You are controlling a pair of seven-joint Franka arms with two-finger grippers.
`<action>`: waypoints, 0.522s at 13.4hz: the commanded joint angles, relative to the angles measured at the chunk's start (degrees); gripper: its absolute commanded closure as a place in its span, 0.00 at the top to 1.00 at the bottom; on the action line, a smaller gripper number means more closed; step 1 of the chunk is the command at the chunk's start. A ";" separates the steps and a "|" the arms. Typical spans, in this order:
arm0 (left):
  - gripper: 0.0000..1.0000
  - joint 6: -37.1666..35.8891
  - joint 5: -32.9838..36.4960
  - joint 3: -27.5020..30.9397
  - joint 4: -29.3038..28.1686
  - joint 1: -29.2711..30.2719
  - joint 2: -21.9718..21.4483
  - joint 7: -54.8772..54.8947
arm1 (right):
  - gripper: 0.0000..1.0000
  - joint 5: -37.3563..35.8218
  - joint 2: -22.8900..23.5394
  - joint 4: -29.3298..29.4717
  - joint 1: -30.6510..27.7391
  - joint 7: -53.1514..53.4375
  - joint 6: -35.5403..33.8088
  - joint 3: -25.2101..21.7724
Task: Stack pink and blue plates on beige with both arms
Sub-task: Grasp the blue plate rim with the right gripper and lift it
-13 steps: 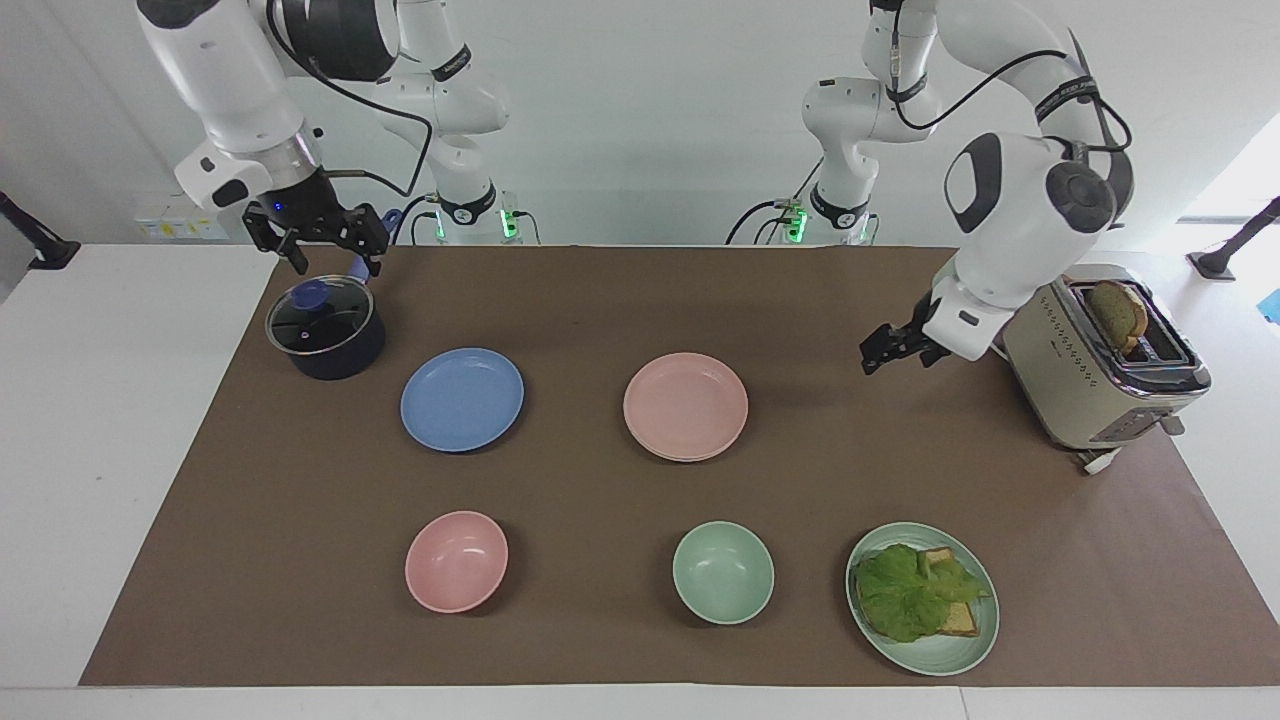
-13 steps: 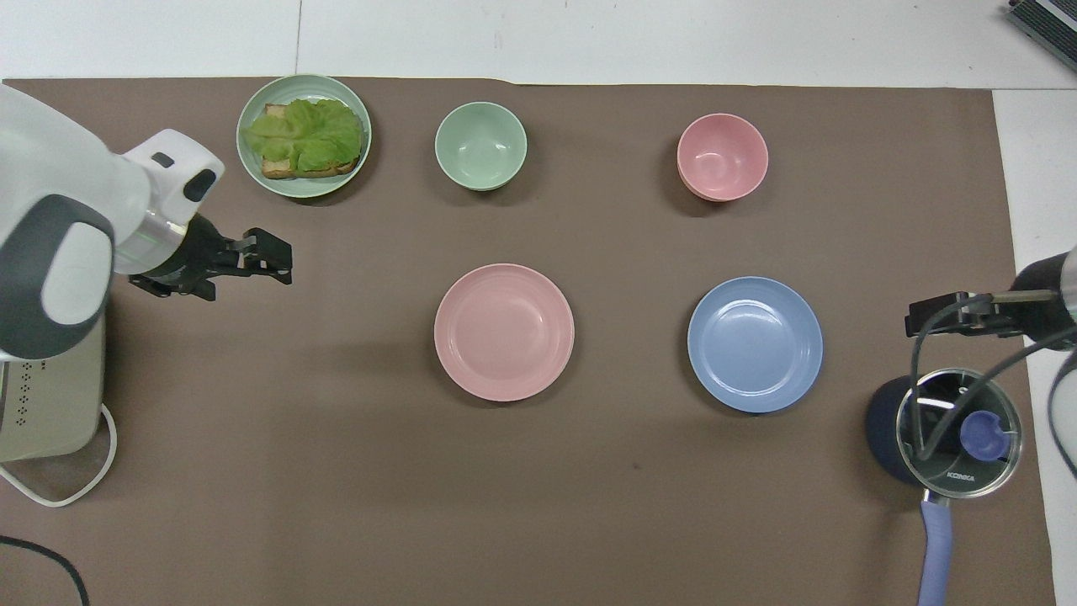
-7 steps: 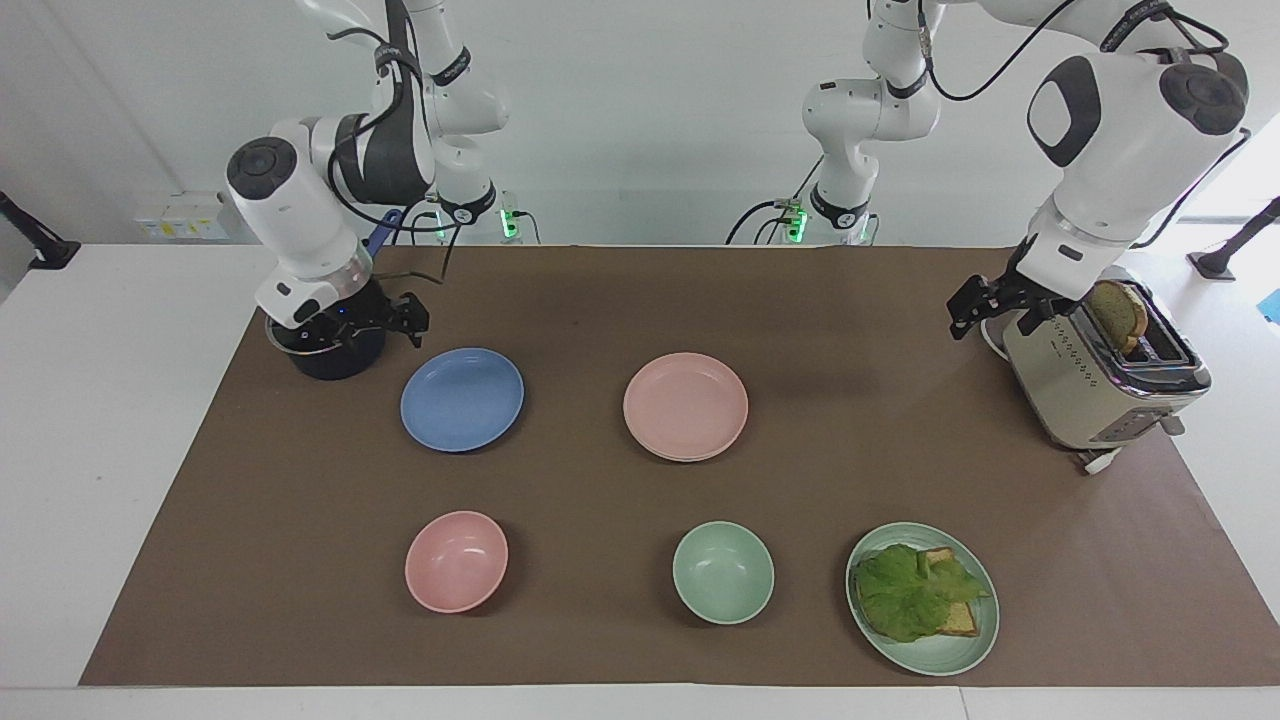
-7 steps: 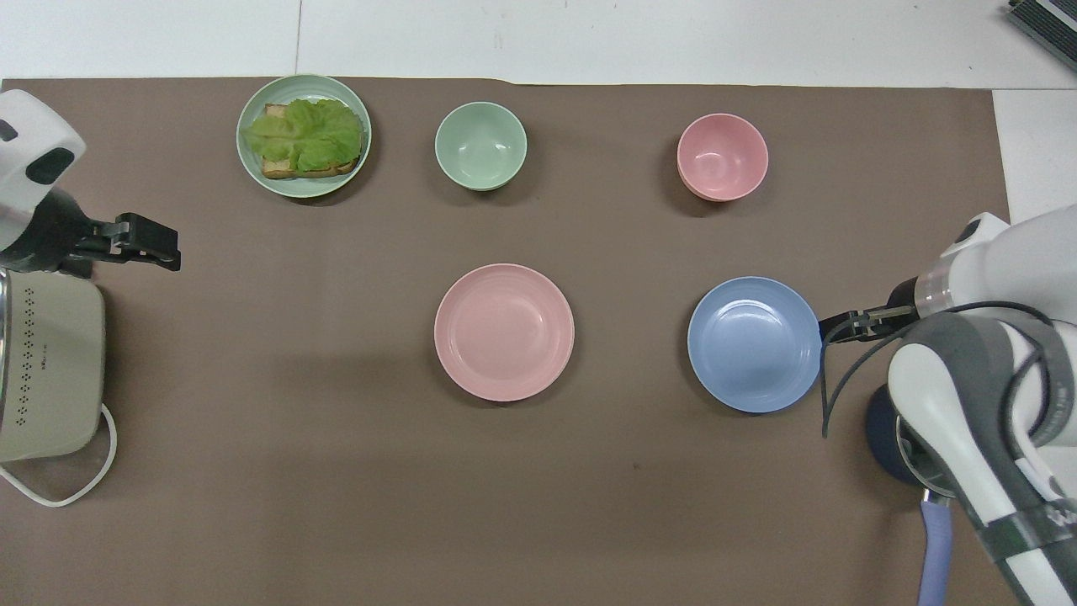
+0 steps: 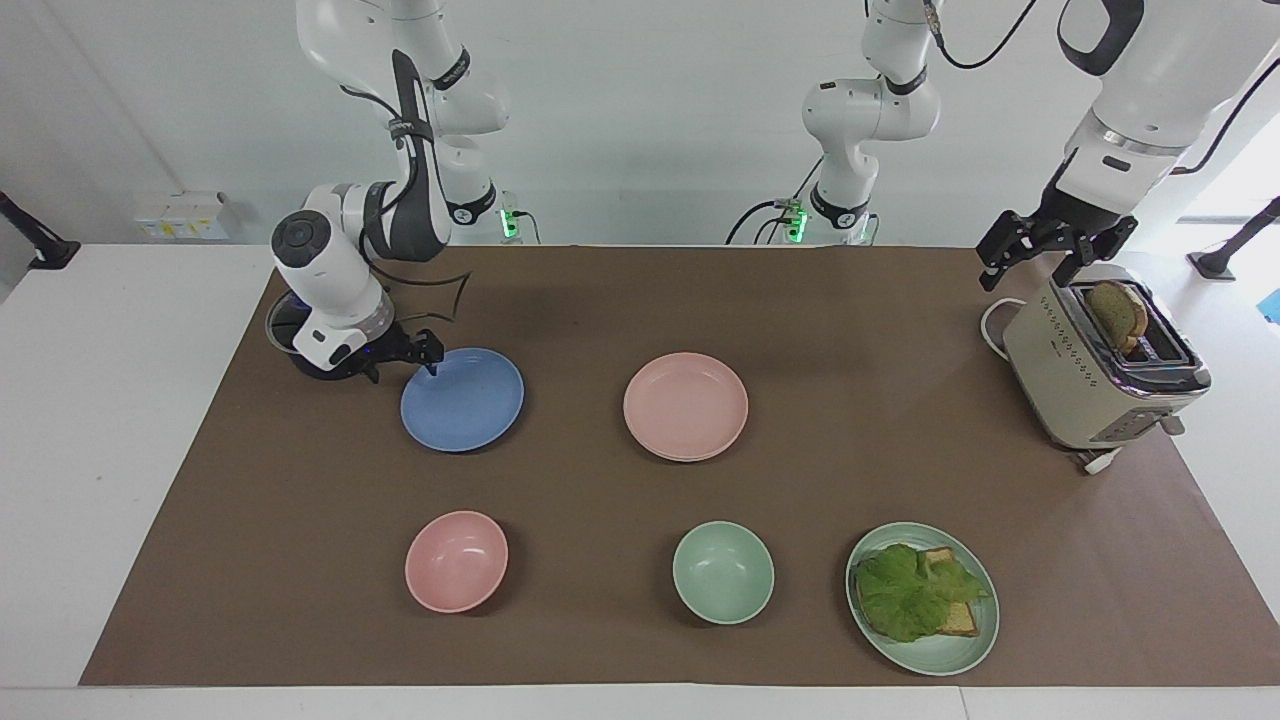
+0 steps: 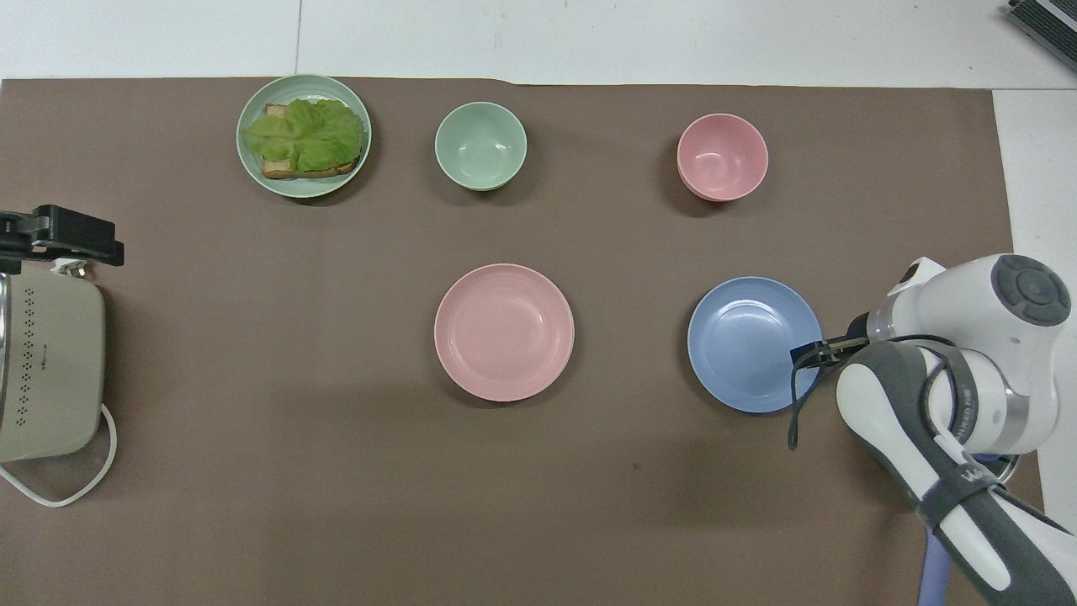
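The blue plate (image 5: 462, 399) (image 6: 755, 344) lies on the brown mat toward the right arm's end. My right gripper (image 5: 405, 362) (image 6: 818, 350) is low at the plate's rim beside the pot, open, one fingertip over the rim; I cannot tell if it touches. The pink plate (image 5: 685, 405) (image 6: 504, 332) lies mid-table. A thin second rim shows under its edge in the facing view; the beige plate itself is hidden. My left gripper (image 5: 1035, 265) (image 6: 84, 244) hangs open and empty, high over the toaster's end.
A dark pot (image 5: 325, 362) sits beside the blue plate, mostly covered by the right arm. The toaster (image 5: 1095, 375) holds a bread slice. Farthest from the robots stand a pink bowl (image 5: 456, 560), a green bowl (image 5: 722, 572) and a green plate (image 5: 975, 645) with lettuce and bread.
My right gripper came down from over the pot to the blue plate's rim. My left gripper rose and drew away from the mat to the toaster. No plate has moved.
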 commanded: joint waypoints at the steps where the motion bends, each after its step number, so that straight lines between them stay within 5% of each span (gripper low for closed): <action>1: 1.00 -0.42 0.84 -0.25 -0.55 0.50 -0.60 0.38 | 1.00 2.07 2.96 -0.58 -2.26 -3.94 3.11 0.28; 3: 1.00 -0.50 0.84 -0.33 -0.55 0.50 -0.60 0.38 | 0.99 4.79 3.06 -0.58 -2.09 -3.94 3.03 0.28; 6: 1.00 -0.50 0.84 -0.33 -0.55 0.50 -0.60 0.38 | 0.27 4.80 3.15 -0.32 -2.00 -3.86 2.77 0.28; 7: 1.00 -0.50 0.84 -0.33 -0.55 0.50 -0.60 0.38 | 0.13 4.80 3.24 -0.15 -2.00 -3.86 2.59 0.28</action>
